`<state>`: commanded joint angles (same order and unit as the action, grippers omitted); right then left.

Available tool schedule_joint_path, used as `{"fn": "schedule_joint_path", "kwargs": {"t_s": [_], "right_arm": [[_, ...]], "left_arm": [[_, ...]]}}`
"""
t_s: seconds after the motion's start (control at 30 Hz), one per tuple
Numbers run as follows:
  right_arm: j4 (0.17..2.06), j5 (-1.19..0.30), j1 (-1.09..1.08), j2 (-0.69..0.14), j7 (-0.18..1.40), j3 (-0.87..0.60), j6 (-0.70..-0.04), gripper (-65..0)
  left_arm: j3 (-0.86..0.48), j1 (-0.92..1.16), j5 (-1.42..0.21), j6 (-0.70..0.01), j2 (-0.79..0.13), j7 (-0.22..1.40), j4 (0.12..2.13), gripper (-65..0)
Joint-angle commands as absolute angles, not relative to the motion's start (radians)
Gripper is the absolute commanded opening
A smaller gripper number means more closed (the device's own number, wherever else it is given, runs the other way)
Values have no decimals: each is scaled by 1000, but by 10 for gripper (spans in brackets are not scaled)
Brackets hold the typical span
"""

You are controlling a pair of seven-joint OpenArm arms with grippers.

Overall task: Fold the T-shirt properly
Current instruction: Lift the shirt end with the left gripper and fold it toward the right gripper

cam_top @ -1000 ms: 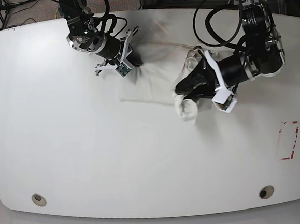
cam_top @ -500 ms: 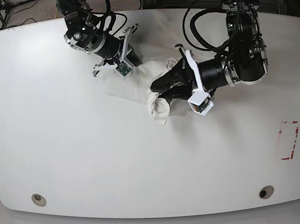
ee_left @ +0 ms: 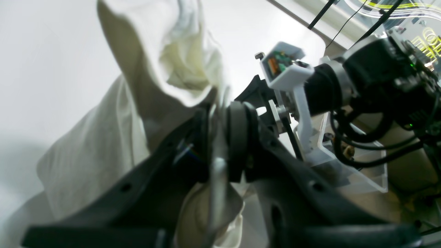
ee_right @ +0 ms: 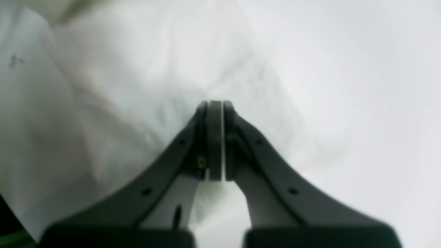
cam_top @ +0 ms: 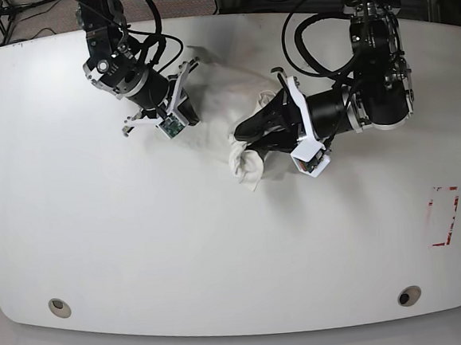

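The cream T-shirt (cam_top: pixel 222 84) lies bunched on the white table between the two arms. In the base view my left gripper (cam_top: pixel 244 136) is shut on a fold of it, and a rolled lump of cloth (cam_top: pixel 246 168) hangs below the fingers. The left wrist view shows the T-shirt (ee_left: pixel 103 144) pinched in the left gripper (ee_left: pixel 217 137), with cloth billowing above. My right gripper (cam_top: pixel 190 116) is shut on the shirt's left edge. In the right wrist view the right gripper (ee_right: pixel 215 137) has its fingers pressed together on the flat T-shirt (ee_right: pixel 113 89).
The white table (cam_top: pixel 99 231) carries a red rectangle mark (cam_top: pixel 444 216) at the right and two round holes (cam_top: pixel 59 307) (cam_top: pixel 409 295) near the front edge. Cables run along the back edge. The right arm's body (ee_left: pixel 348 86) is close beyond the left gripper.
My left gripper carried its fold of the shirt leftward over the rest of the cloth, then held. The right arm slid left and slightly toward the front with the shirt's edge.
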<state>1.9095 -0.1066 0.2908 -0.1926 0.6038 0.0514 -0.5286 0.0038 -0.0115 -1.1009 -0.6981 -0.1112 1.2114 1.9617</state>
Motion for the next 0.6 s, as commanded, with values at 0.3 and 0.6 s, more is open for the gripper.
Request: {"fn": "schedule_joint_path", "kwargs": {"t_s": [0.3,0.6], "right_arm": [[1827,-99,294,-200,602,44,-529,-648],[1753,-99,294,-200,601,44,-529,-648]], "left_arm": [[4,-13,-1101,-698,-114,1211,1962,-582],[5,-10,-1101,-698,-128,1211,1962,-582]]}}
